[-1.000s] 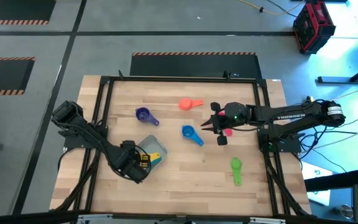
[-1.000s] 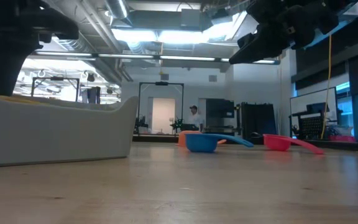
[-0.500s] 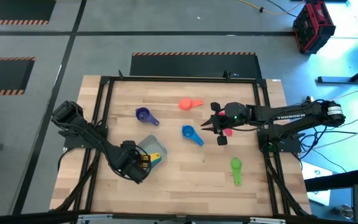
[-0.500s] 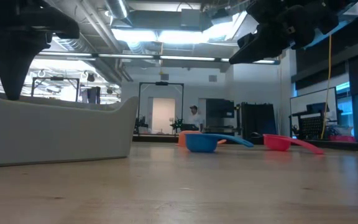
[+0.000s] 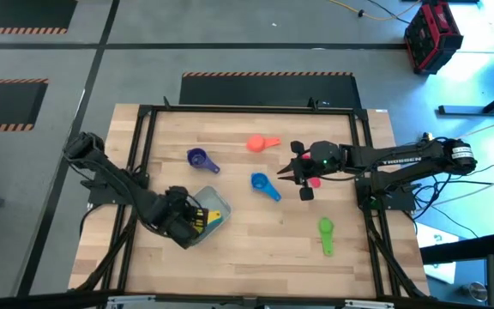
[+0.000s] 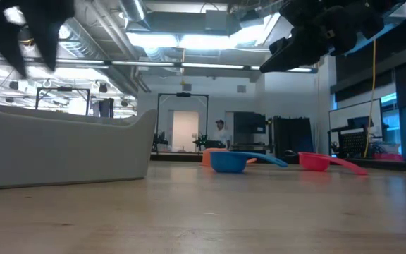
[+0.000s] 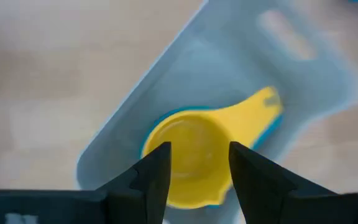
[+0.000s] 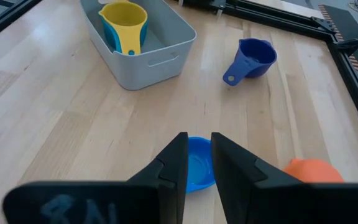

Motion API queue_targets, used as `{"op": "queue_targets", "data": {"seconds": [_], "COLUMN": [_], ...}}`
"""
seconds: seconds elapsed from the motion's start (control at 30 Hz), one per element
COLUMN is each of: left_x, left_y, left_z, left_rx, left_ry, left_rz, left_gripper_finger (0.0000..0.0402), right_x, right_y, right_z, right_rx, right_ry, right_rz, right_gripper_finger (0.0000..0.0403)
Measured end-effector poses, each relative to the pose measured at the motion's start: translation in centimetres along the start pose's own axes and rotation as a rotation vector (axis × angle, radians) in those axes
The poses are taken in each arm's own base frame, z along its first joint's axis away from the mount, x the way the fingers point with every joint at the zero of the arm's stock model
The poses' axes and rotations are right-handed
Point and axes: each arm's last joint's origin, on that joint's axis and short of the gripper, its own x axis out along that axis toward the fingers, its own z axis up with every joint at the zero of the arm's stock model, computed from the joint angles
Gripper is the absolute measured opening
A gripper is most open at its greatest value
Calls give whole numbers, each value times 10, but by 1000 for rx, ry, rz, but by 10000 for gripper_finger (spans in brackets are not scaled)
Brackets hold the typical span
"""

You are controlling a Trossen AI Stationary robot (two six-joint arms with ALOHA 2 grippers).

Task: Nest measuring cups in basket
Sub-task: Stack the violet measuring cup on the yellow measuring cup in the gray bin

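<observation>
The grey-blue basket (image 5: 218, 209) sits near the table's left front. Inside it a yellow-orange measuring cup (image 7: 191, 149) is nested in a teal one (image 8: 110, 34). My left gripper (image 7: 199, 163) hovers open just above the yellow cup and touches nothing. The purple (image 5: 199, 159), coral-orange (image 5: 260, 143), blue (image 5: 262, 184), pink-red (image 6: 316, 162) and green (image 5: 326, 232) cups lie loose on the wood. My right gripper (image 8: 199, 158) hangs above the table beside the blue cup (image 8: 194, 168). Its fingers stand a narrow gap apart with nothing between them.
A black metal frame (image 5: 144, 129) runs round the wooden tabletop. Bare wood lies between the basket and the green cup and along the front edge. In the low view a person (image 6: 220, 132) stands far back in the room.
My left gripper has risen from inside the basket to well above its rim and drawn slightly toward the table's middle. The yellow cup stays nested in the basket. My right arm has kept still.
</observation>
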Motion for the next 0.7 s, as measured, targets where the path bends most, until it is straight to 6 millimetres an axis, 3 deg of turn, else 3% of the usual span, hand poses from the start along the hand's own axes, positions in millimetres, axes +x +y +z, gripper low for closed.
{"op": "queue_targets", "data": {"seconds": [0.33,0.5,0.7], "left_x": [-37,-38,-27], "left_y": [-20,-26,-25], "left_z": [67,113,167], "left_rx": [341,537,711], "left_ry": [-137,-212,-218], "left_rz": [-160,-112,3], "left_gripper_finger": [154,154,154], "right_x": [0,0,0], "right_y": [0,0,0], "right_z": [0,0,0], "right_rx": [0,0,4], "right_ry": [-1,-1,0], "right_rz": [0,0,0], "right_gripper_finger": [75,75,75]}}
